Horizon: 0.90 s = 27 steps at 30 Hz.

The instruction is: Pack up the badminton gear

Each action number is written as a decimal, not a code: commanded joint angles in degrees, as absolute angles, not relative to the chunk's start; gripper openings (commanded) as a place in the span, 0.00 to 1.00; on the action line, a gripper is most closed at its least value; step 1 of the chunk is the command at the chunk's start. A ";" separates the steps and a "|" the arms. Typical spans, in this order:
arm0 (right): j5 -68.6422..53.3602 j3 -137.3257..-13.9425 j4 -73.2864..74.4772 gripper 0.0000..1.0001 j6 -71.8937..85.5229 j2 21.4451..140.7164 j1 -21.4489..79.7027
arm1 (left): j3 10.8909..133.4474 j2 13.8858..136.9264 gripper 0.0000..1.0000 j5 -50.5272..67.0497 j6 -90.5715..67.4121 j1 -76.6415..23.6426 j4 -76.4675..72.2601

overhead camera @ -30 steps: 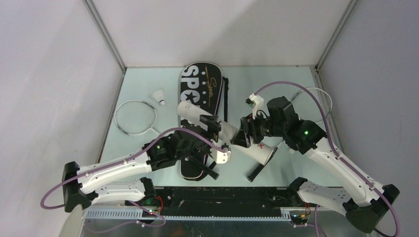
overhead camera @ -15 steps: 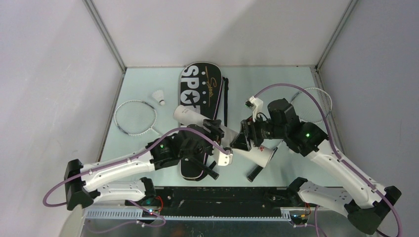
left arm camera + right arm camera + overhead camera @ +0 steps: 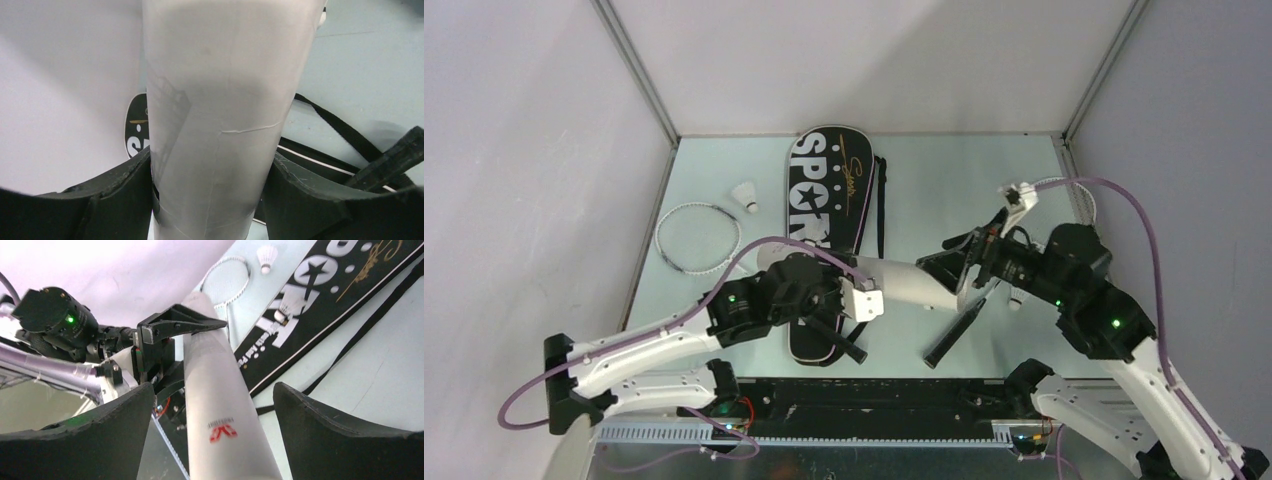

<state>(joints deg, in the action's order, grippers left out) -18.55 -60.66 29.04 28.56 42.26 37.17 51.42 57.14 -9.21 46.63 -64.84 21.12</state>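
Tabletop seen from above, with my two arms reaching in from the near edge. My left gripper [image 3: 836, 290] is clamped on the white tube [image 3: 904, 282]; in the left wrist view both black fingers [image 3: 120, 190] press against the tube's sides. The tube runs across the middle of the table [image 3: 934, 180], its left end over the lower part of the black bag [image 3: 824, 180] and its right end pointing toward my right arm. That end does not touch the table.

My right gripper [image 3: 956, 280] stands wide open around the tube's right end. In the right wrist view there is a clear gap between each finger and the tube, so it holds nothing.

The bag lies flat at the far middle, with white "SPORT" lettering. One shuttlecock [image 3: 745, 195] sits on the table just left of the bag, and another [image 3: 287, 307] lies to the right of the bag. One racket [image 3: 696, 238] lies at the left, near the first shuttlecock. The black handle of the second racket [image 3: 952, 335] lies near the front, below the right gripper, with its head largely hidden behind my right arm.
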 commanded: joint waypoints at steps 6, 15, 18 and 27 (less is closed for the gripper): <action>-15.12 -61.70 25.82 0.80 32.25 36.29 35.97 | 53.54 49.28 0.48 -17.17 29.58 -64.60 25.34; -21.72 -60.19 22.11 0.53 32.24 36.99 36.22 | 49.95 43.80 0.45 -20.94 21.17 -64.64 28.55; -22.70 -60.16 21.54 0.46 31.54 38.50 36.57 | 47.59 41.70 0.44 -21.24 21.71 -64.61 27.09; -25.70 -60.13 17.47 0.42 31.51 43.55 38.04 | 45.79 40.70 0.44 -20.30 22.70 -64.68 26.91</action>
